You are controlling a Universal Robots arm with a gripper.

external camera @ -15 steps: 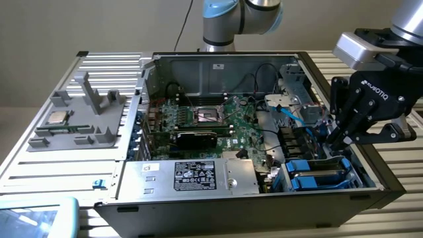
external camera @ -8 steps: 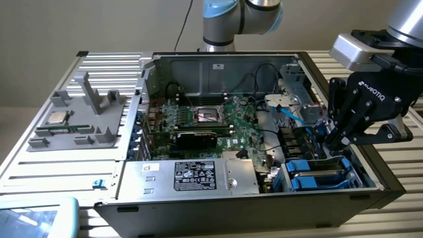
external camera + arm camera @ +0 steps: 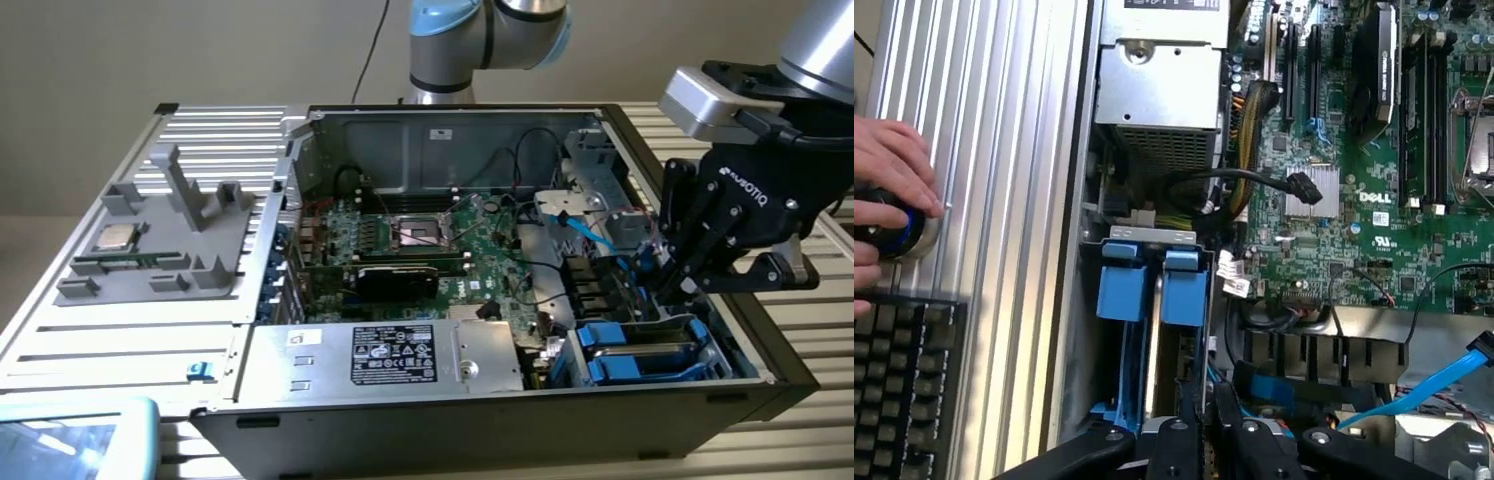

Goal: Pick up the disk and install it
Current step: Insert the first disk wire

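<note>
One gripper (image 3: 671,288), state unclear, hangs over blue-bracketed disk (image 3: 1184,288) in case (image 3: 467,425) on slatted table (image 3: 120,340).

— What's your claw (image 3: 674,285) made of?
— Matt black, mine. The worktop (image 3: 1004,200) is ribbed bare metal, the brackets (image 3: 1184,290) smooth blue plastic, the supply box (image 3: 300,365) dull grey metal under a black label (image 3: 391,352).

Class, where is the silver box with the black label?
In the exterior view, the silver box lies inside the case, left of the blue brackets.
</note>
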